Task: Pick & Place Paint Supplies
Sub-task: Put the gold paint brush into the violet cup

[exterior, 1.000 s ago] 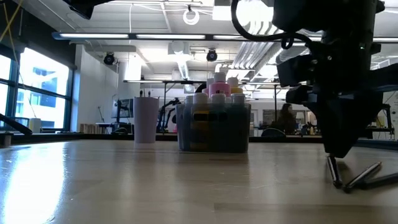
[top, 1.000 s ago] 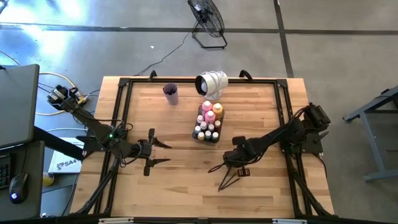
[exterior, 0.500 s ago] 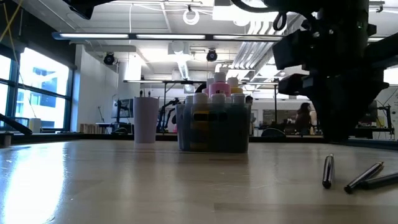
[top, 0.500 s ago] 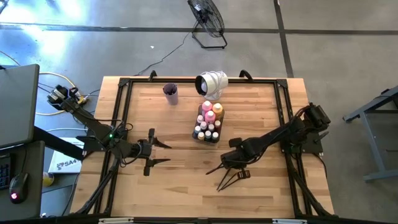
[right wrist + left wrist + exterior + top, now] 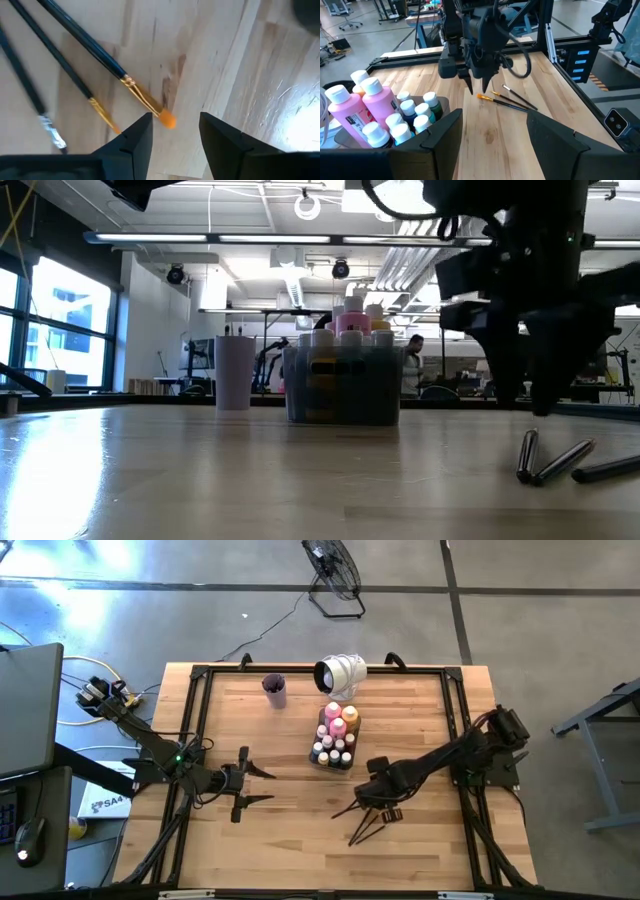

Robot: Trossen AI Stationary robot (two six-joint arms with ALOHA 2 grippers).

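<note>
Hovering my right gripper (image 5: 172, 137) over the paintbrushes (image 5: 368, 825), jaws parted and empty, so one tip sits between them; they lie near the tray (image 5: 322, 759) of paint bottles (image 5: 337, 725). My left gripper (image 5: 262, 786) waits open.

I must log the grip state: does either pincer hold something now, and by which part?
Nothing is held. The right pincer hangs open above the paintbrushes, which lie on the table. The left pincer is open and empty.

Three thin dark-handled paintbrushes (image 5: 512, 100), two pink paint bottles (image 5: 377, 102), one orange bottle (image 5: 350, 715), one lilac cup (image 5: 274, 690).
</note>
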